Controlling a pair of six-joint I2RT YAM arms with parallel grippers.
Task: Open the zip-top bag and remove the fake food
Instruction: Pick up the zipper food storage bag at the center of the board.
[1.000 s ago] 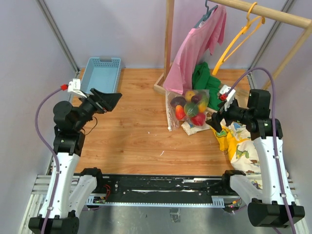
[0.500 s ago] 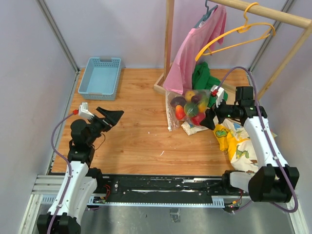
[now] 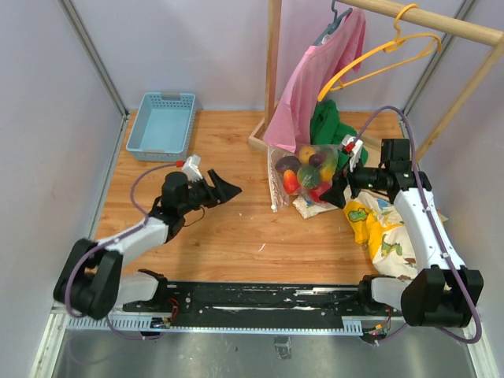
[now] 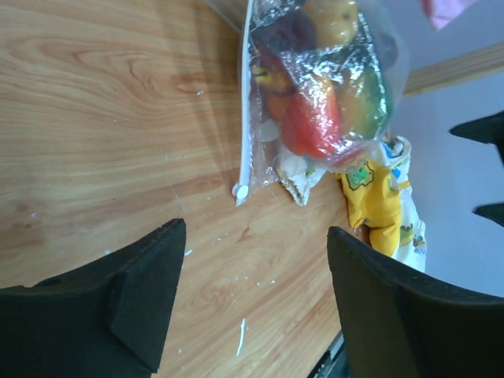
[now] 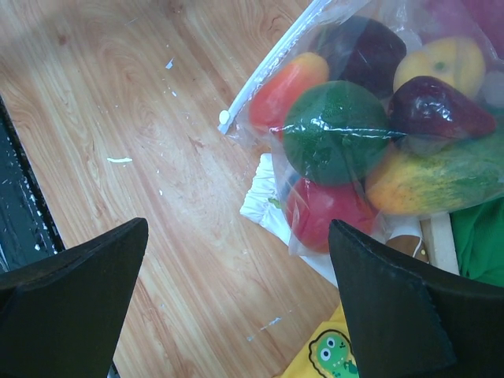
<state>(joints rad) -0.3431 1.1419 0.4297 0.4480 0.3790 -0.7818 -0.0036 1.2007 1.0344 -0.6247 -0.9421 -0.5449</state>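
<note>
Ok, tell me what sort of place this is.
Probably a robot test cell staged as a home corner: plain walls around a wooden table, a metal rail at its near edge, plus a clothes rack holding a pink garment and a blue basket.

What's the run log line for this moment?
left pincer: open, empty | right pincer: open, empty, beside zip-top bag | fake food: inside bag, not yet removed
</note>
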